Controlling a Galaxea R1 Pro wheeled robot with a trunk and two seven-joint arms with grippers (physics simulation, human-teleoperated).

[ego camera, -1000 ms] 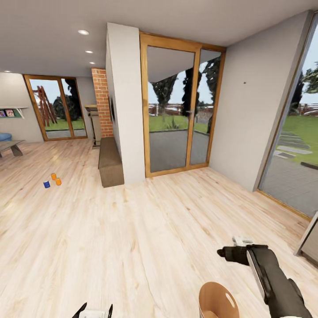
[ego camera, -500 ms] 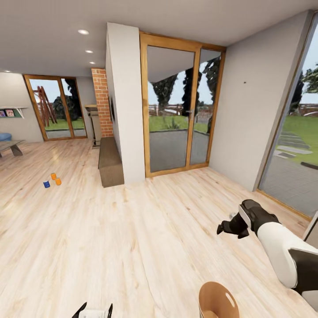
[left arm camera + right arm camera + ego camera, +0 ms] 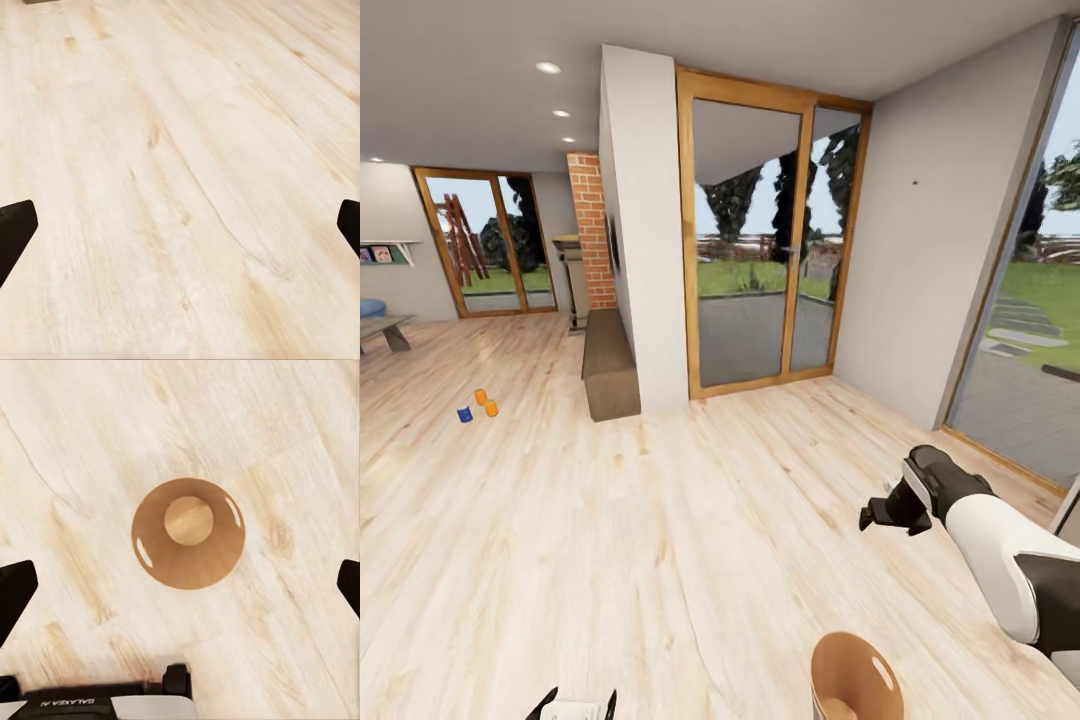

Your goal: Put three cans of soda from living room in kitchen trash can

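The three cans (image 3: 477, 404) stand upright in a tight cluster on the light plank floor (image 3: 660, 540) of the living room, far off at about ten o'clock from the robot: two orange ones, at (image 3: 480, 397) and (image 3: 491, 408), with the dark blue one (image 3: 464, 414) just beside them, all to the left of the long low cabinet (image 3: 608, 366) and well short of the red brick column (image 3: 593, 232). The trash can (image 3: 853, 677) sits on the floor close in front of the robot at about five o'clock, its brown inside open upward; the right wrist view looks straight down into it (image 3: 188, 532), with the right tool (image 3: 180, 589) high above it, fingertips spread wide and nothing between them. The left tool (image 3: 180, 229) is likewise spread wide and empty, over bare planks. In my judgement the cans will be light and rigid if full, easily dented if empty, and their smooth painted walls may slip, so a firm but not crushing hold is wanted. The best place to take one is around the middle of its side, fingers on opposite flanks, coming in level or from above over the grey top. Because they stand so close together, the outermost can is probably the easiest first pick; a careless approach could topple its neighbours and send them rolling over the floor.
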